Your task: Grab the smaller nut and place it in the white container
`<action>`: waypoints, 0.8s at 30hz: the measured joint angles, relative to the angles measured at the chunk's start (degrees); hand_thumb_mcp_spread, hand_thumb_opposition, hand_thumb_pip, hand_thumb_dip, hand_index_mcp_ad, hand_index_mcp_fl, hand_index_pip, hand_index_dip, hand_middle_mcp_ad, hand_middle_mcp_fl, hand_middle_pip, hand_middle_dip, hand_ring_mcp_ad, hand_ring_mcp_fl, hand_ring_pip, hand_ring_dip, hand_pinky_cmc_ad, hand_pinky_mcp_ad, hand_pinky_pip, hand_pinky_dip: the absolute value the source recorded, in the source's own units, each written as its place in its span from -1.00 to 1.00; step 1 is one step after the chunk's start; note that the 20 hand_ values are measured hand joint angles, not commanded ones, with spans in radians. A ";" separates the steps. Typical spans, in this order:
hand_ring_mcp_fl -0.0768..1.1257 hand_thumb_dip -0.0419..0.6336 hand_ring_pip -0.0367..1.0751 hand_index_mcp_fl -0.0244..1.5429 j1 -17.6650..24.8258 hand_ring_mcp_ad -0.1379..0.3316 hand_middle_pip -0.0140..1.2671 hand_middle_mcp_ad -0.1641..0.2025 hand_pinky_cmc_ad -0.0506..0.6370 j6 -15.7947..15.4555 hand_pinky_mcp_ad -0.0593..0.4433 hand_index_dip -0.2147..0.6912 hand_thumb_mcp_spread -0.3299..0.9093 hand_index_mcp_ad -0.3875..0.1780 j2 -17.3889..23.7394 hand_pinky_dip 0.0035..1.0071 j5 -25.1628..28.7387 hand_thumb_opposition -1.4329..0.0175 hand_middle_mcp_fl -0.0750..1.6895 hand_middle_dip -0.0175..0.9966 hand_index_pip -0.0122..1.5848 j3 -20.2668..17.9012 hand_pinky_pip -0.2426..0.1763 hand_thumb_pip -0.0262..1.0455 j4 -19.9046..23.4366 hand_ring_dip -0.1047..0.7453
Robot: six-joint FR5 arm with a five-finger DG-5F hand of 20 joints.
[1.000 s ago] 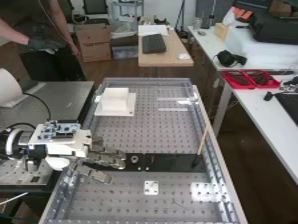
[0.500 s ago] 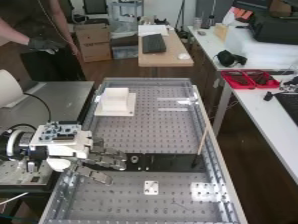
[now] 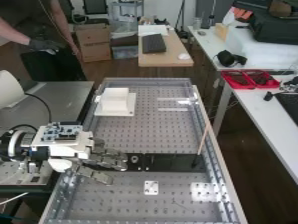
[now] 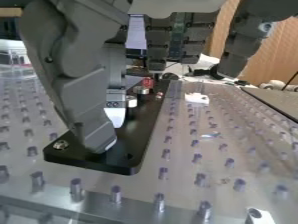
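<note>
"Where's the white container (image 3: 116,102)?"
"Left of centre in the high view's upper half: boxy, upright on a flat square base (image 3: 126,112)."
"And the nuts (image 4: 141,90)?"
"Silvery, roundish, sitting on the black plate (image 3: 169,162) below centre; which is smaller, I can't tell."

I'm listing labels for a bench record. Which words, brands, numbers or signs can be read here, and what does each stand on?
None can be read.
Cardboard box: dark print on its side, too small to read.
Circuit board: any marks are too small to read.
</note>
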 joint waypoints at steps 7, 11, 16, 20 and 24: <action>-0.87 -0.24 -0.75 -0.63 0.07 0.07 -0.76 0.13 0.17 0.07 0.40 -0.42 0.34 -0.49 -0.16 -0.56 -0.04 -0.26 -0.85 -0.40 0.96 0.28 0.03 0.19 -0.23 -0.43; -0.87 -0.24 -0.75 -0.61 0.22 0.07 -0.76 0.13 0.17 0.12 0.41 -0.42 0.34 -0.48 -0.17 -0.56 -0.16 -0.26 -0.85 -0.40 0.95 0.32 0.03 0.19 -0.29 -0.43; -0.87 -0.24 -0.75 -0.60 0.30 0.07 -0.76 0.11 0.17 0.12 0.41 -0.41 0.34 -0.49 -0.23 -0.57 -0.23 -0.25 -0.85 -0.40 0.95 0.35 0.04 0.21 -0.40 -0.43; -0.87 -0.19 -0.75 -0.60 0.36 0.07 -0.76 0.11 0.17 0.18 0.41 -0.42 0.34 -0.48 -0.32 -0.56 -0.22 -0.24 -0.85 -0.40 0.95 0.34 0.10 0.22 -0.41 -0.43; -0.87 -0.18 -0.75 -0.60 0.39 0.07 -0.76 0.11 0.17 0.27 0.41 -0.41 0.34 -0.48 -0.31 -0.56 -0.13 -0.24 -0.85 -0.40 0.95 0.23 0.10 0.22 -0.39 -0.43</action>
